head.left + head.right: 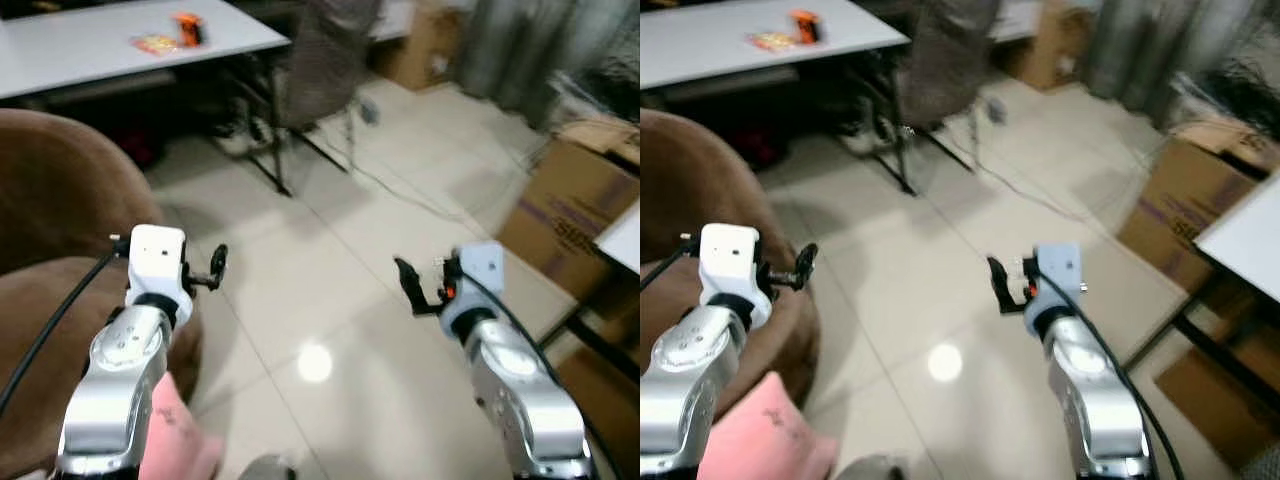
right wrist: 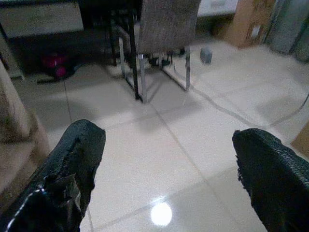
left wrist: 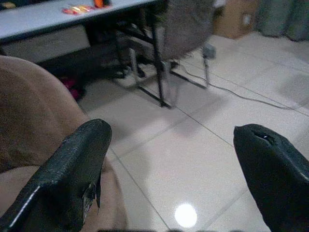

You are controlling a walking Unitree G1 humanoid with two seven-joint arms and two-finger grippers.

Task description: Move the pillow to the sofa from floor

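Observation:
A pink pillow (image 1: 178, 440) shows at the bottom left, low beside my left arm and against the front of the brown sofa (image 1: 50, 200); only its lower part is cut off by the frame edge. My left gripper (image 1: 216, 268) hangs open over the sofa's edge, above the pillow, with nothing between its fingers (image 3: 72, 169). Further right, my right gripper (image 1: 410, 285) is held over the bare tiled floor, also open and empty, as its fingers (image 2: 72, 164) show.
A white table (image 1: 120, 40) with orange items stands at the back, with a grey chair (image 1: 320, 60) beside it. A cable (image 1: 400, 190) runs across the floor. Cardboard boxes (image 1: 570, 210) and another white tabletop (image 1: 625, 240) stand at the right.

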